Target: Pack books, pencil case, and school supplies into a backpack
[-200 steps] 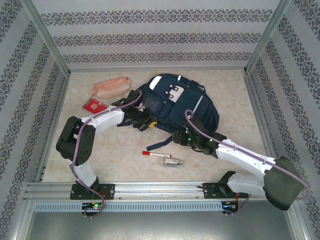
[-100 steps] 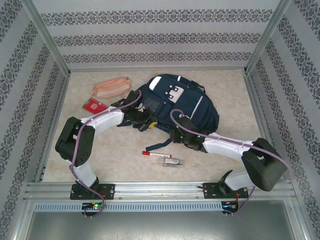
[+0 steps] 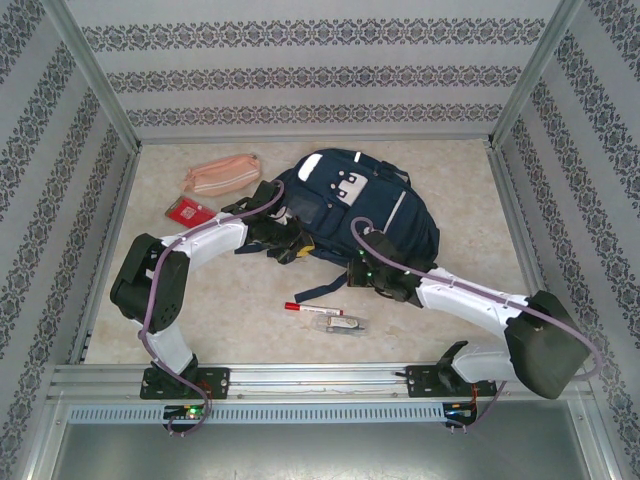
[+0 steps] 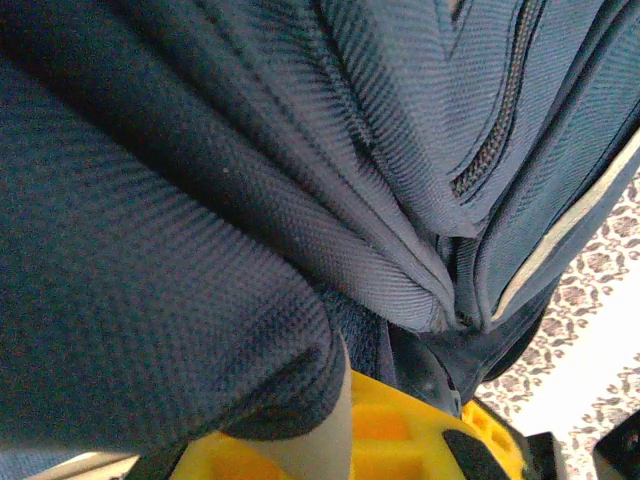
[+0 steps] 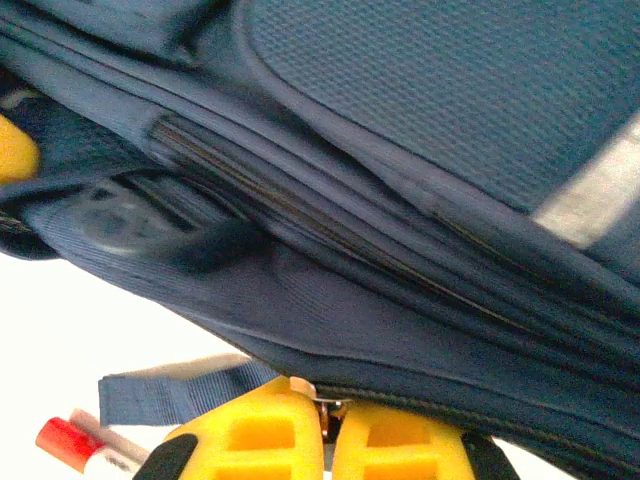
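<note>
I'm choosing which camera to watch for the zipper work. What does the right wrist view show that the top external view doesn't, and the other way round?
The right wrist view adds: the right gripper pinched shut on the backpack's zip edge, a small metal tab between its yellow fingers, and the zip lines up close.
The top external view adds: the pink pencil case, red packet and clear-wrapped item lying on the table, and the left gripper at the backpack's left side.
Shared: the navy backpack and the red-capped marker near it.
</note>
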### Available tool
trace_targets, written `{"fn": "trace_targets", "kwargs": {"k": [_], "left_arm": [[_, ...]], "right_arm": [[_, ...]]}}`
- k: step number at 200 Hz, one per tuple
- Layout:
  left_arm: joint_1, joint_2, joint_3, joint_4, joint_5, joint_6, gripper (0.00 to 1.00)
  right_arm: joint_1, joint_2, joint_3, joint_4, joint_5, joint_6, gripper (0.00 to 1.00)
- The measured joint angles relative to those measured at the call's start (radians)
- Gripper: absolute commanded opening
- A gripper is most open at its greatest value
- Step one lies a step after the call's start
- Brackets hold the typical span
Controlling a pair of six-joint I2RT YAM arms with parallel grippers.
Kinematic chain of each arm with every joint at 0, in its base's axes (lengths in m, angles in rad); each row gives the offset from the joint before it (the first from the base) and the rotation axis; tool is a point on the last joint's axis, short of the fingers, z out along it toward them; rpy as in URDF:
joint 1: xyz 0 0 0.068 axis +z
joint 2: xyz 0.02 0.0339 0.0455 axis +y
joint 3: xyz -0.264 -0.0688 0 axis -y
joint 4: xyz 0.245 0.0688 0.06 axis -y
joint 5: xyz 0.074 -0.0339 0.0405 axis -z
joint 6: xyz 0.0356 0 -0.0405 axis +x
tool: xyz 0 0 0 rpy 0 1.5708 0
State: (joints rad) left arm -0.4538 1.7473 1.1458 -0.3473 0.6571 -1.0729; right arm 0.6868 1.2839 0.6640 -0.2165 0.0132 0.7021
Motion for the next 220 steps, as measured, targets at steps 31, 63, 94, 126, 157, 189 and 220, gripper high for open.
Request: {"fn": "trace_targets", "kwargs": {"k": [31, 63, 94, 126, 157, 189, 220], "left_arm": [[0.023, 0.023, 0.037, -0.074, -0.013, 0.094, 0.00], [0.041, 0.084, 0.132, -0.176, -0.037, 0.209, 0.00], [0.043, 0.183, 0.277, -0.283, -0.049, 0.330, 0.00], [0.048, 0.316, 0.472, -0.399, -0.069, 0.437, 0.11], [0.057, 0.473, 0.735, -0.492, -0.104, 0.506, 0.43], [0.057, 0.561, 0.875, -0.515, -0.116, 0.530, 0.46], [0.057, 0.467, 0.745, -0.538, -0.209, 0.530, 0.53]], "right_arm": [[-0.089, -0.040, 0.023, -0.200, -0.079, -0.029, 0.00], [-0.196, -0.103, 0.048, -0.368, -0.128, -0.081, 0.00], [-0.262, -0.110, 0.051, -0.443, -0.192, -0.138, 0.00], [-0.202, -0.048, 0.095, -0.484, -0.279, -0.188, 0.00], [-0.087, 0.024, 0.158, -0.457, -0.363, -0.193, 0.00], [-0.049, 0.128, 0.259, -0.396, -0.407, -0.158, 0.00], [-0.047, 0.212, 0.298, -0.334, -0.434, -0.127, 0.00]]}}
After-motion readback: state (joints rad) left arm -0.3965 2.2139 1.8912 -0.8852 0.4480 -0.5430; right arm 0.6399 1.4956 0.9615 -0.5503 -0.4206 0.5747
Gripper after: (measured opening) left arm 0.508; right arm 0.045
